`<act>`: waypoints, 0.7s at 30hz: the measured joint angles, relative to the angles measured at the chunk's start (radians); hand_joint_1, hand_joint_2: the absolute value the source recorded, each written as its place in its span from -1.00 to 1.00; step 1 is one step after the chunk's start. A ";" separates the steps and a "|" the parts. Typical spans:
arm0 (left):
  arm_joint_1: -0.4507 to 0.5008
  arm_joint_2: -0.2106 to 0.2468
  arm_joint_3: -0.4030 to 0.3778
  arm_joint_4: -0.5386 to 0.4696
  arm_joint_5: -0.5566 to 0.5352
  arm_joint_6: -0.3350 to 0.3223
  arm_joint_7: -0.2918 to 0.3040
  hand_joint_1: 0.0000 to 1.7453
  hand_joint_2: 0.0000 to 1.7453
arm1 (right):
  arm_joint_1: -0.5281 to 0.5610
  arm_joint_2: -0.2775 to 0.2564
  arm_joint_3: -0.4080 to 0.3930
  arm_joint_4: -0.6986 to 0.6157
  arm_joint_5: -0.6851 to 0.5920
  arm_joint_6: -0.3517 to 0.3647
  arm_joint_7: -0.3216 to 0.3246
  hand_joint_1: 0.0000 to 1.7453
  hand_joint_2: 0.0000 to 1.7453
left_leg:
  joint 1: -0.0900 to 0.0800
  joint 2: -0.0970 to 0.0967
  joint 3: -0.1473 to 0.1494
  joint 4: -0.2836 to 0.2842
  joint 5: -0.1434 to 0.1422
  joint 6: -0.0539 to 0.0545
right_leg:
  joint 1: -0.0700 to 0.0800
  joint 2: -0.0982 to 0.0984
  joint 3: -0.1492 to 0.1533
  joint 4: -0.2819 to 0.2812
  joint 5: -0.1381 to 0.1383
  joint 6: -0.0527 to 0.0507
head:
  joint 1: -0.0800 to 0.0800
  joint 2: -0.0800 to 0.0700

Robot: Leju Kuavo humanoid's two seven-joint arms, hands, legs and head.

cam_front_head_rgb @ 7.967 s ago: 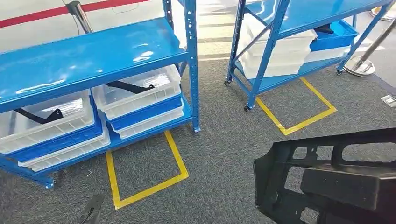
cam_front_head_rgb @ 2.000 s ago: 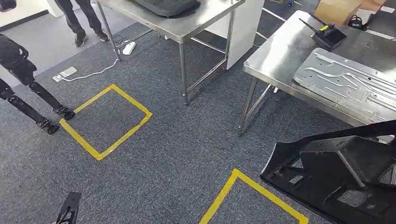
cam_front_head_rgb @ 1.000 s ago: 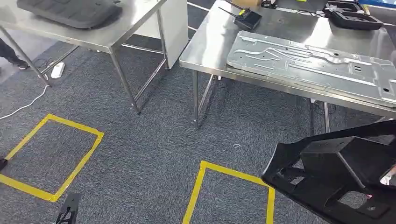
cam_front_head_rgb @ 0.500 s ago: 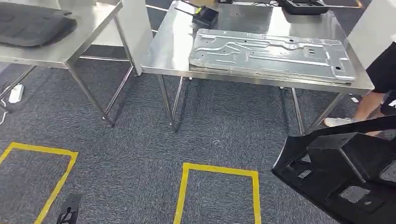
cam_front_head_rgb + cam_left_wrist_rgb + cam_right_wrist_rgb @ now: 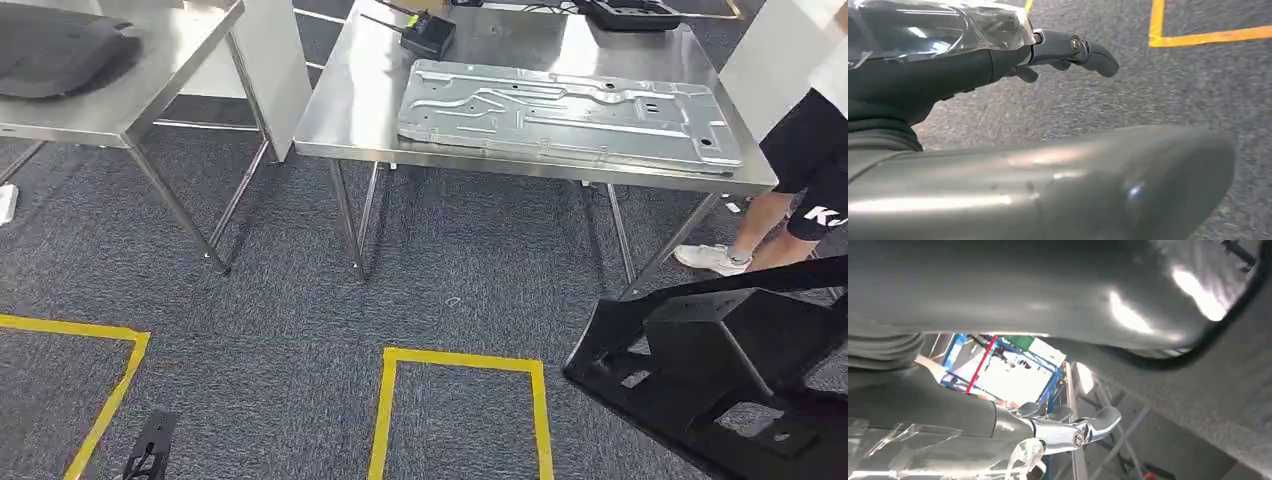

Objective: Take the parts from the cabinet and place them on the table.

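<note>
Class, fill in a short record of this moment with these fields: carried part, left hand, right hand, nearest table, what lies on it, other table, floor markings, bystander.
carried part: black plastic part, at lower right of the head view
left hand: left hand hangs over the carpet, holding nothing
right hand: right hand under the black part; grip not clear
nearest table: steel table, ahead
what lies on it: stamped metal panel, black device with antennas, black case
other table: second steel table bearing a dark grey panel
floor markings: yellow tape squares
bystander: person beside the table

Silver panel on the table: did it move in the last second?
No. The silver panel lies where it did on the steel table, near the black radio; the robot's camera turned instead.
</note>
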 joint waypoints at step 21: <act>0.000 -0.001 0.000 0.000 -0.006 0.006 -0.007 -1.00 -1.00 | 0.031 -0.003 -0.003 -0.001 0.007 0.005 0.002 -1.00 -1.00 | -0.009 0.009 -0.038 0.012 0.015 -0.022 | 0.010 0.019 0.213 -0.322 0.087 -0.027 | -0.002 0.000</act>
